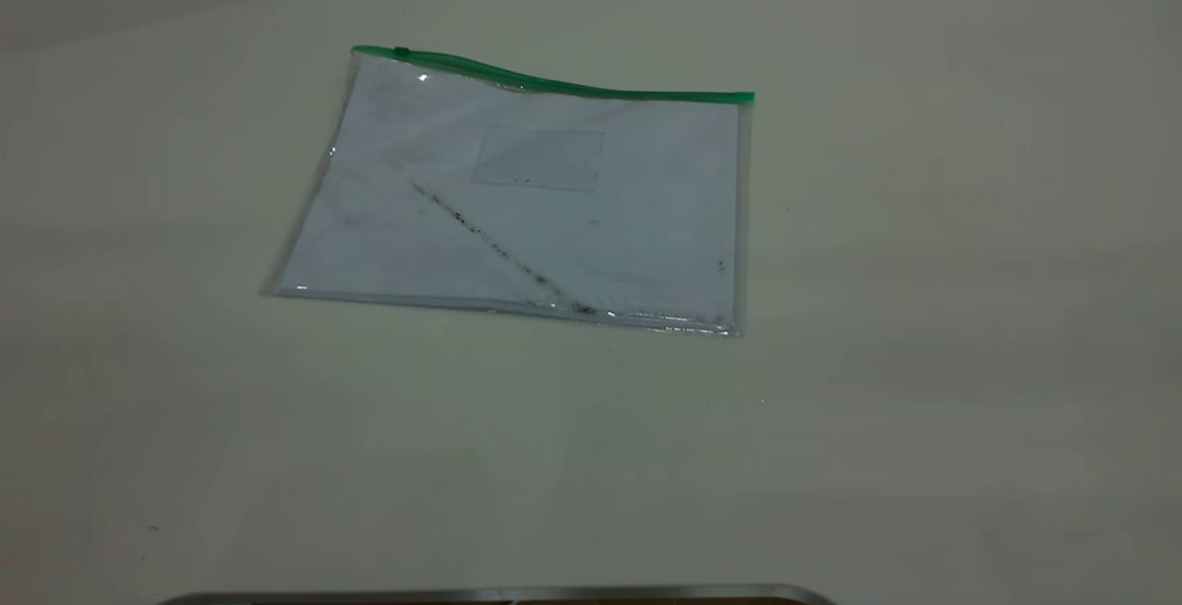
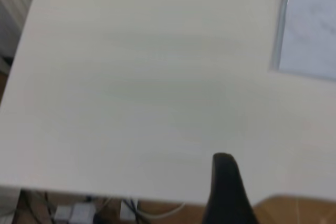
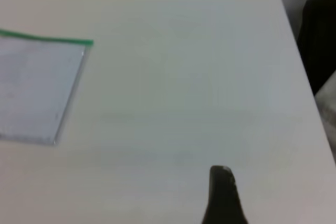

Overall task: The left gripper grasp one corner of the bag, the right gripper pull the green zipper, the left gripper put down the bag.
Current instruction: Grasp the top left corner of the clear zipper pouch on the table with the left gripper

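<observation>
The bag (image 1: pixel 526 208) lies flat on the white table, left of centre and toward the back in the exterior view. The green zipper (image 1: pixel 572 85) runs along its far edge, with the slider tab (image 1: pixel 402 53) near the far left corner (image 1: pixel 355 51). Neither gripper shows in the exterior view. In the left wrist view only a black part of my left gripper (image 2: pixel 226 187) shows, over bare table, apart from a plain corner of the bag (image 2: pixel 310 24). In the right wrist view a black part of my right gripper (image 3: pixel 223 192) shows, apart from the bag (image 3: pixel 37 87) and its green strip (image 3: pixel 47 39).
The white table (image 1: pixel 923 356) spreads all round the bag. Its edge, with cables (image 2: pixel 79 211) below it, shows in the left wrist view. A dark object (image 3: pixel 320 35) stands beyond the table's corner in the right wrist view. A metal rim (image 1: pixel 499 596) lies at the front.
</observation>
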You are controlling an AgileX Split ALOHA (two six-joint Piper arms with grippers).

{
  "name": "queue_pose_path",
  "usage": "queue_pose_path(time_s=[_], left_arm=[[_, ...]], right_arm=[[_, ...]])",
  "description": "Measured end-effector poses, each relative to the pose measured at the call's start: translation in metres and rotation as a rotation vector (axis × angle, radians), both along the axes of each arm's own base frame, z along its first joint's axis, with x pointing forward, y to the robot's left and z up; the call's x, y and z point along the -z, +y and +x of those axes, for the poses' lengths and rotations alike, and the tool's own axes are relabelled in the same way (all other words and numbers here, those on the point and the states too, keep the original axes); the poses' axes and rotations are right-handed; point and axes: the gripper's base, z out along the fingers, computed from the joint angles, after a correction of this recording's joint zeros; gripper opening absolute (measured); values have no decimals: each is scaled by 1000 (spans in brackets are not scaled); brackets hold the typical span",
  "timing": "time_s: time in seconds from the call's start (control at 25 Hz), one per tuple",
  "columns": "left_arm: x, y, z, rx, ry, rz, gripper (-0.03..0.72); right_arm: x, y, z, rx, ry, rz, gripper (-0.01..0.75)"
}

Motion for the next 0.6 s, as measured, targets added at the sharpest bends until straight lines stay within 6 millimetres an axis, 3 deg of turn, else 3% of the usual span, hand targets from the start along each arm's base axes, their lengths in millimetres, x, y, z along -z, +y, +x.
queue_pose_path(time_s=[0.12, 0.28, 0.44, 0.6], left_arm=[[-22, -1, 37, 25, -20, -40, 578], [-28, -1, 95, 68, 0, -55, 578], [-26, 1, 158, 81, 67, -101, 578], [0, 2, 227, 95, 151, -163, 578]], right_arm=[[-16, -1, 10, 4, -12, 5, 564], [-33, -4, 33, 8, -8, 17, 564], [-40, -6, 61, 5, 60, 48, 564], [-39, -6, 93, -1, 96, 127, 564]])
